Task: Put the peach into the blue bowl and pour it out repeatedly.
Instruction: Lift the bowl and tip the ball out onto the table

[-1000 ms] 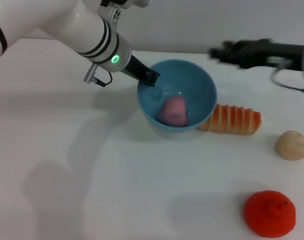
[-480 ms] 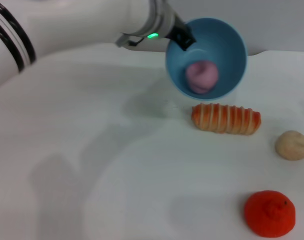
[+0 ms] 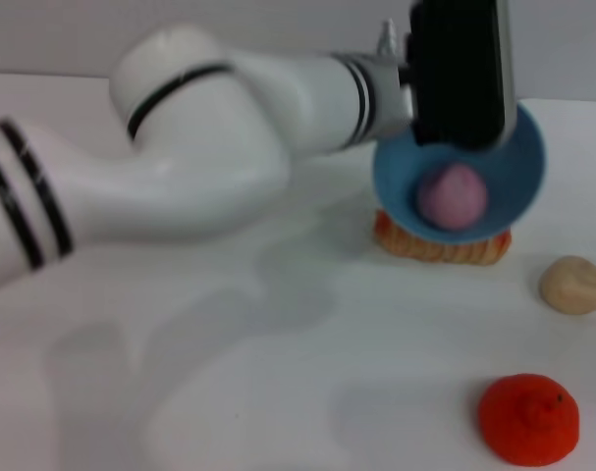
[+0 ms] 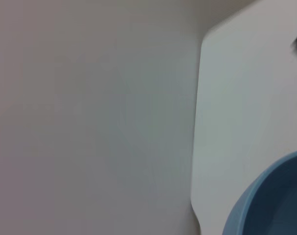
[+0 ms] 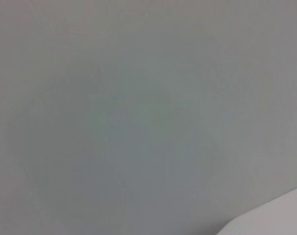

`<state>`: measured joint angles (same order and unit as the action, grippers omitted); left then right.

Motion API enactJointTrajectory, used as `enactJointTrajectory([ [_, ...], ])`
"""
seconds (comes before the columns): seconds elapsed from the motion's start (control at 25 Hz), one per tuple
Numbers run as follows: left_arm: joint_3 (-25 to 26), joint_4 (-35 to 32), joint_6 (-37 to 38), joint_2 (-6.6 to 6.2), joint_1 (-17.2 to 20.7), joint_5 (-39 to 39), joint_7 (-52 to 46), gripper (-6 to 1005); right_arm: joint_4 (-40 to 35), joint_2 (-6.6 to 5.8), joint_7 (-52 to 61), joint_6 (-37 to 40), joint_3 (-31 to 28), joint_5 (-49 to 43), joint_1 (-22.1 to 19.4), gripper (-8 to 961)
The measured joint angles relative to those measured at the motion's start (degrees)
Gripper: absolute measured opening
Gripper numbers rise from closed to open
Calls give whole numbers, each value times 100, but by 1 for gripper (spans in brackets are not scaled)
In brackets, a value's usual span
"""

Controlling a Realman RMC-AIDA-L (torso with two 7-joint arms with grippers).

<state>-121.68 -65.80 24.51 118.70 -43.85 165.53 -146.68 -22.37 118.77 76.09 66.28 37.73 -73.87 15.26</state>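
Head view downward over table (image 3: 278,373); wrist views toward wall.

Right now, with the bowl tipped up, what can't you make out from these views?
- Left gripper: head view shows only its dark body against the blue bowl; its hold on the rim is hidden.
- Peach: sits in the tilted bowl; the left wrist view shows only a cut-off bowl edge.
- Striped orange item: mostly covered by the bowl.
- Right gripper: in no view; the right wrist view shows only wall and a table corner.
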Motion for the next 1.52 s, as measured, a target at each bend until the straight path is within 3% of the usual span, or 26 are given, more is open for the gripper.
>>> enactJointTrajectory([
  [0.04,0,0,0,0,0,0,0,-1,9,0,-1,9,9,1,13,513],
  [0.08,-167,-122,-655,0,349,2,604,-1,30,-1,-5,11,10,1,29,513],
  [0.32,-472,-85,-1779,23,853,1,1606,-1,106,-7,-30,14,9,5,97,512],
  [1.0,-819,555,-3443,39,1104,-15,4019,-2,220,-3,-34,23,-29,5,200,509],
  [1.52,-627,756,-3924,39,1197,-259,4499,-2,313,-7,6,1,-38,5,415,508],
])
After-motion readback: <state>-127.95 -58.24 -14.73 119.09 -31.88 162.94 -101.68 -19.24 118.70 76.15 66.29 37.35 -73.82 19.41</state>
